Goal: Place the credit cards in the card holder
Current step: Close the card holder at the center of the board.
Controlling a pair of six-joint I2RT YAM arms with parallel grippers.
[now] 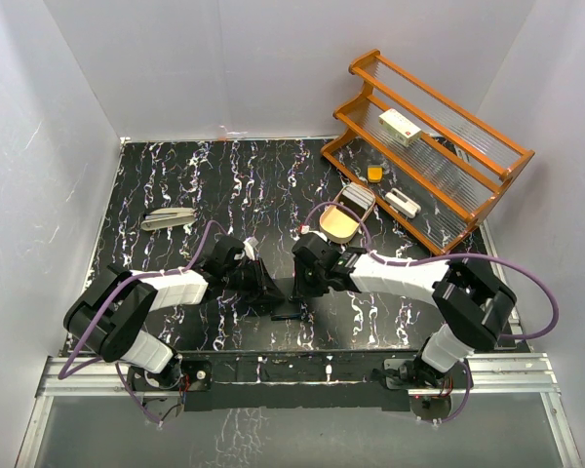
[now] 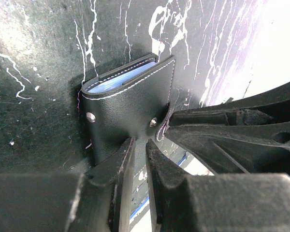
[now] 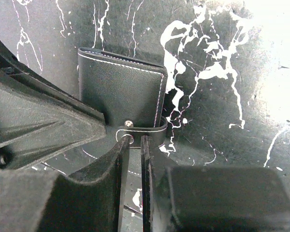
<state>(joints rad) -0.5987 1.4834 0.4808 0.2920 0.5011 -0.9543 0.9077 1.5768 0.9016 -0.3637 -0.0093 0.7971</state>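
The card holder (image 2: pixel 128 104) sits folded nearly shut on the counter (image 1: pixel 175 175), midway along its near edge. Pale edges of the credit cards (image 2: pixel 123 79) show between its leaves. The left gripper (image 2: pixel 139 150) pinches the holder's edge, apparently to steady it. The right gripper (image 3: pixel 137 143) is partly open at the snap strap (image 3: pixel 142 131), probably to fasten it. The cream tray (image 1: pixel 346 219) and wooden rack (image 1: pixel 434 146) stand close together toward the far right corner, and nothing blocks either arm.

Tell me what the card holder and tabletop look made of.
card holder: black leather or faux leather, can't tell which; matte fine grain, white edge stitching, shiny metal-looking studs.
tabletop: black marble-look surface, white veins, slight sheen; real stone or print unclear.
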